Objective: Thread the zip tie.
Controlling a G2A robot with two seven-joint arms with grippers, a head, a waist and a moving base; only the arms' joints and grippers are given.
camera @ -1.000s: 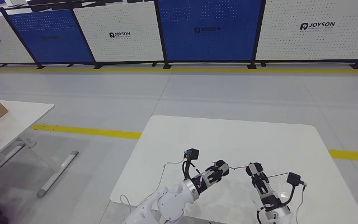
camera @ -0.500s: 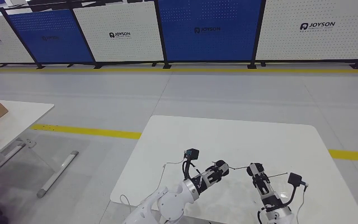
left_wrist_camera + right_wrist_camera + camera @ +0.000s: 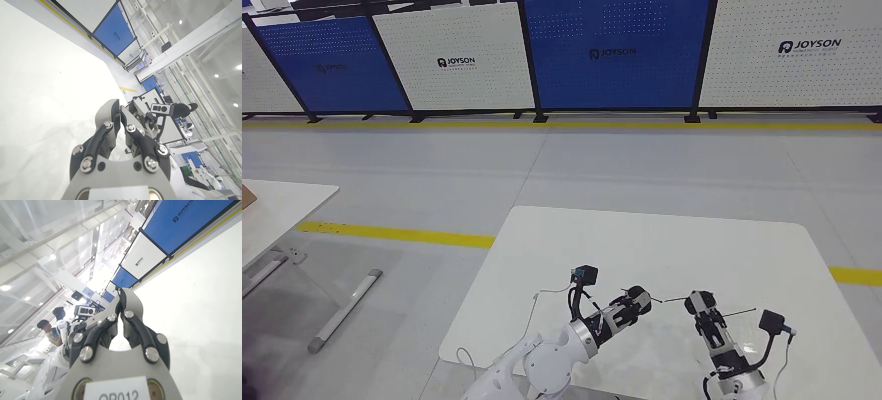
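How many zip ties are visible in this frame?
2. The left end effector and right end effector each hold one over the table, with a small gap between their ends; a head shows at the end of the left one's tie. Others may be hidden.

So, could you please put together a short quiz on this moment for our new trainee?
1. True or false: the zip ties lie loose on the white table, with neither gripper touching them.
2. Which gripper has a zip tie's small head poking out past its fingertips? A) the left gripper B) the right gripper C) neither
3. Fill in the blank: the fingers of both grippers are ____ (open or shut).

Key: 1 false, because each gripper holds one, with a gap between their ends; 2 A; 3 shut.
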